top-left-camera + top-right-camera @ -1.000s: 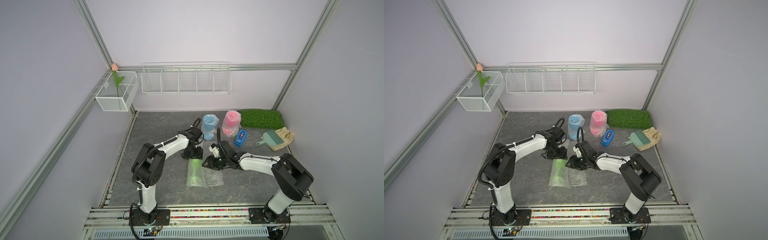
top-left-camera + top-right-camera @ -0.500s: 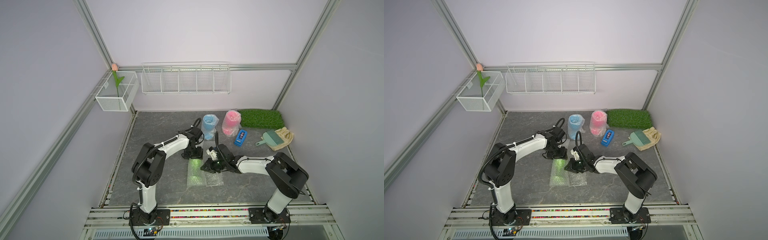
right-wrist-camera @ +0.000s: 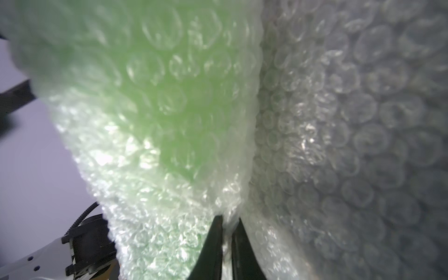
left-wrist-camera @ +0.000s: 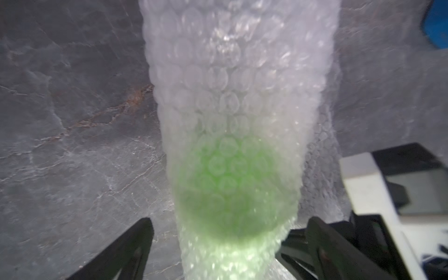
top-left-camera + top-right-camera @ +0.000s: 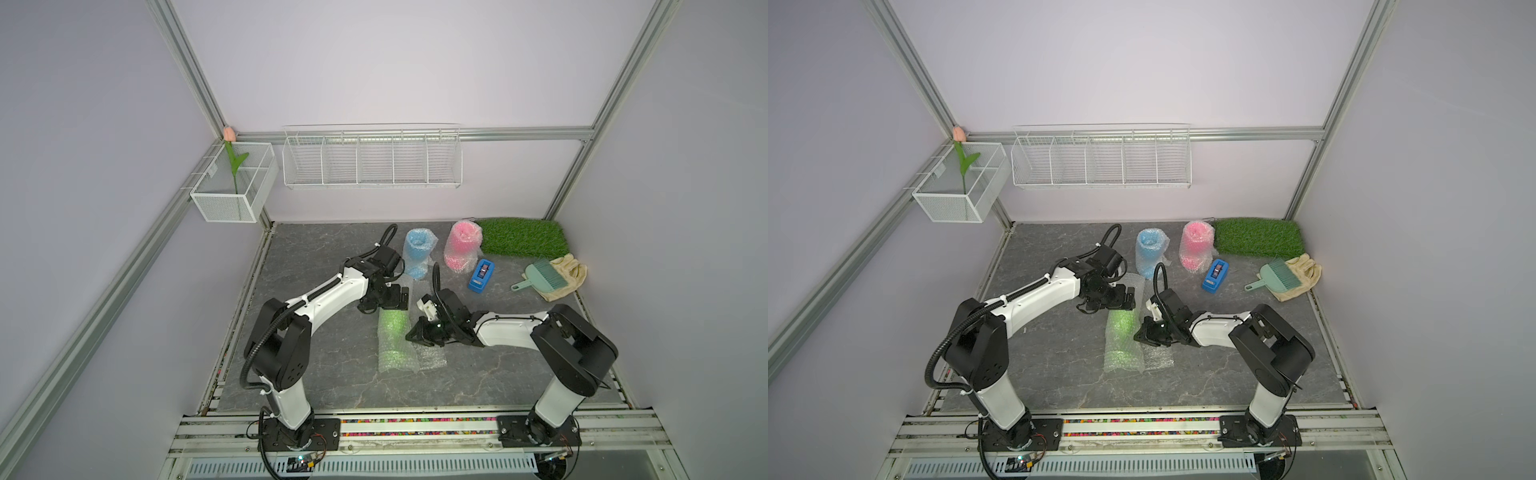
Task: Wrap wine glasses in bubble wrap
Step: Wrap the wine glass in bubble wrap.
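Two glasses already wrapped: blue glass, pink glass, upright beside grass mat. Green glass lies half-rolled in bubble wrap, well apart from mat on desk. Right gripper pinching wrap's loose edge; left gripper spread wide astride roll end, not gripping. Advice: pull edge taut over roll, steady glass against rolling. Stem, foot blurred under film.

bare tabletop lies left of and before the bubble wrap round the lime green goblet; right gripper blocks its right side, left gripper its far end.
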Available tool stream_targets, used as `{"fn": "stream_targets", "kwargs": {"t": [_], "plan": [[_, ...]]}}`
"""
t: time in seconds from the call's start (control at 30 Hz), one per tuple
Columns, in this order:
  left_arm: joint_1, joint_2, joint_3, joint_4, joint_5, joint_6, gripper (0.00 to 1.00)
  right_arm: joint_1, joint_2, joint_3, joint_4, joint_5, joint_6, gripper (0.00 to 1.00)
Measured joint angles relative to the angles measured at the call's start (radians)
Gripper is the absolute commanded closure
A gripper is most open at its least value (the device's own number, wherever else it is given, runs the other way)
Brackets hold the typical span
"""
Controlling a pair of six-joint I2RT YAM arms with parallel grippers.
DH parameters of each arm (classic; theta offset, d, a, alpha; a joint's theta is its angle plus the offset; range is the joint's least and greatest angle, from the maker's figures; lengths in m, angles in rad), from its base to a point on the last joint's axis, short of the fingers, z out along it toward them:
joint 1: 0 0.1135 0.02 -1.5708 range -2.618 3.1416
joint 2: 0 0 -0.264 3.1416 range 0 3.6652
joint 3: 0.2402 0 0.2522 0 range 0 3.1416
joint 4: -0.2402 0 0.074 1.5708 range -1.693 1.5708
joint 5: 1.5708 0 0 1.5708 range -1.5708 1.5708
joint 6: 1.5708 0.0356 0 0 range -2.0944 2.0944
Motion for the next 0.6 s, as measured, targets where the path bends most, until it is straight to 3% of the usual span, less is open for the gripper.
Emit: {"fn": "stream_targets", "kwargs": {"t": [0.17, 0.43, 0.6], "plan": [[0.01, -0.038, -0.033, 0.021, 0.02, 0.004, 0.0, -0.015, 0.0, -0.003, -0.028, 0.0, -0.007, 0.87], [0.01, 0.015, -0.084, 0.056, 0.071, 0.008, 0.0, -0.04, -0.002, -0.005, -0.066, 0.003, -0.027, 0.87], [0.009, 0.055, -0.084, 0.11, 0.126, 0.007, 0.02, -0.055, -0.028, -0.006, -0.113, 0.022, -0.045, 0.76]]}}
